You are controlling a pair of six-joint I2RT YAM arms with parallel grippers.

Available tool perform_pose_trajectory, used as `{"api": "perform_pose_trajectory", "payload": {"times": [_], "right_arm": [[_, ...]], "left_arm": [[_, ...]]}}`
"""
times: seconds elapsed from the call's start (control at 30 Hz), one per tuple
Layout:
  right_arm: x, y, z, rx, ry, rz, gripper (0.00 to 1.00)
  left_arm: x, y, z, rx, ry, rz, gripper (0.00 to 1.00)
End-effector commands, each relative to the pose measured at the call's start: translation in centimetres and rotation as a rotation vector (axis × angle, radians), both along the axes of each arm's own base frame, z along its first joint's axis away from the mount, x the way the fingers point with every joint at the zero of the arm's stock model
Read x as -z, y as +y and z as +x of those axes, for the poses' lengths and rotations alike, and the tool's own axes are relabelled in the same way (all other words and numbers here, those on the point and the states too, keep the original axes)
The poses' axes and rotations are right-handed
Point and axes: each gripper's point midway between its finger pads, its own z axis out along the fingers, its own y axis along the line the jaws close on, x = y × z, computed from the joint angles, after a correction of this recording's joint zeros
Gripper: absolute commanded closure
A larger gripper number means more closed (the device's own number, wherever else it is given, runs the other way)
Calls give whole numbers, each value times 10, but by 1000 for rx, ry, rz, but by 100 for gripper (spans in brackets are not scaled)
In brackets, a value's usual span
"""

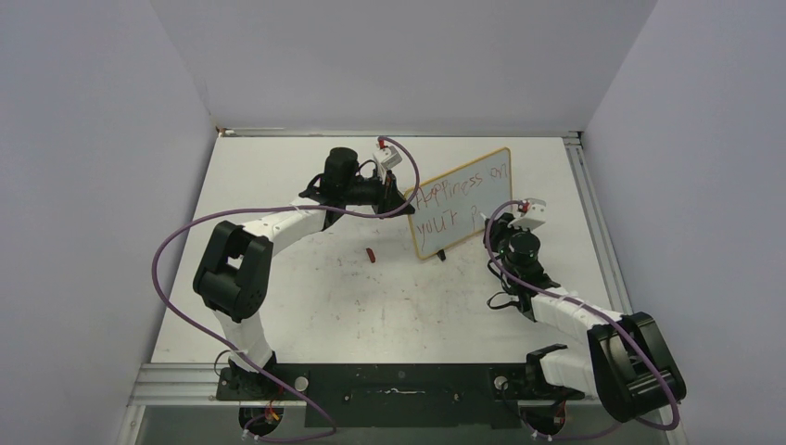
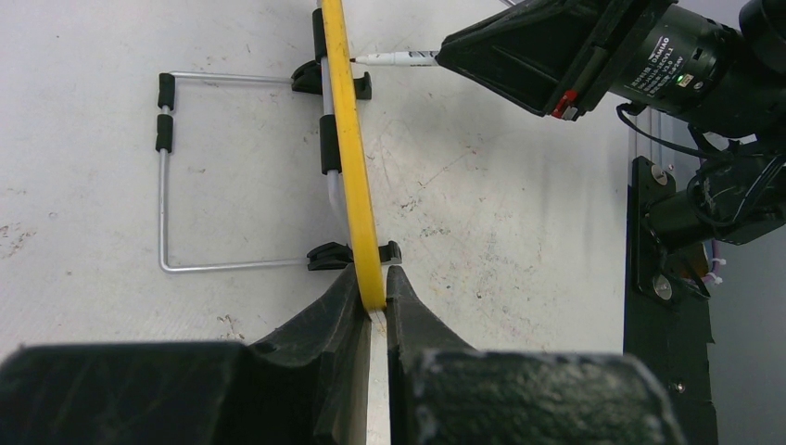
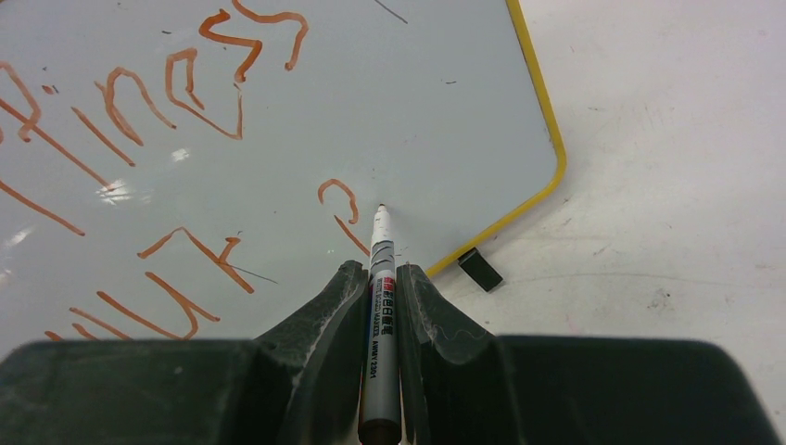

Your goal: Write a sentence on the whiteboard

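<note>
Marker (image 3: 381, 320) pinched in right tool (image 3: 382, 271), tip at whiteboard (image 3: 371, 111); left tool (image 2: 373, 278) tight on its edge

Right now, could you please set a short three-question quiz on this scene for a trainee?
1. True or false: the left jaws are shut on the whiteboard's edge.
2. What do the right jaws hold? A) an eraser B) a marker C) a cloth
3. How many lines does the sentence fill so far?

Key: 1 true; 2 B; 3 two.
</note>
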Motion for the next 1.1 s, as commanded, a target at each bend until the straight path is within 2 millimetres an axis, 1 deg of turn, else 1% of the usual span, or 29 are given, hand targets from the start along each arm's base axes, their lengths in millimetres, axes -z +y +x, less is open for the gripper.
{"api": "perform_pose_trajectory", "payload": {"times": [0.0, 0.2, 0.33, 0.5, 0.83, 1.07], "right_arm": [[-38, -4, 20, 38, -119, 30, 95], [-49, -3, 26, 30, -158, 34, 95], [-55, 2, 26, 3, -178, 32, 95], [-46, 6, 23, -22, -151, 29, 95], [-11, 7, 5, -39, -53, 20, 95], [-5, 7, 5, -38, -33, 12, 95]], "left_arm": [[-20, -8, -22, 84, -4, -25, 100], [-20, -8, -22, 84, -4, -25, 100], [-21, -8, -22, 84, -4, -25, 100], [-21, -8, -22, 85, -6, -26, 100], [-22, -9, -23, 87, -7, -28, 100], [-25, -9, -24, 87, -15, -30, 100]]}}
